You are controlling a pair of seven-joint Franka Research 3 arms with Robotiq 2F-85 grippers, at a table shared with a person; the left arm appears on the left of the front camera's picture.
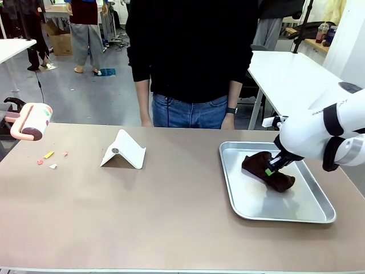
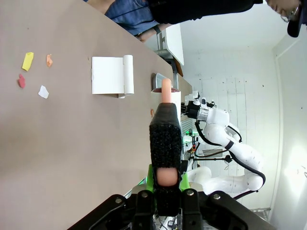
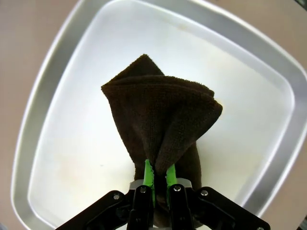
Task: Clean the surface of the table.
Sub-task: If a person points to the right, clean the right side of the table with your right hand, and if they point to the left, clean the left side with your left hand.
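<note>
The taupe table (image 1: 171, 222) carries several small paper scraps (image 1: 49, 154) near its left end; they appear again in the left wrist view as coloured scraps (image 2: 28, 61) on the table (image 2: 57, 143). My left gripper (image 2: 166, 180) is shut on the pink handle of a lint roller (image 2: 166, 139), which hovers above the table's left edge as the lint roller (image 1: 31, 121). My right gripper (image 1: 272, 167) is shut on a dark brown cloth (image 1: 254, 164) over the metal tray (image 1: 285, 212). From the right wrist, the cloth (image 3: 158, 115) lies bunched in that gripper (image 3: 159, 176) on the tray (image 3: 62, 96).
A white folded stand (image 1: 122, 151) sits left of the table's centre, also seen as the stand (image 2: 108, 75) beyond the scraps. A person in a black top (image 1: 191, 51) stands at the far edge, hands at the sides. White tables stand behind.
</note>
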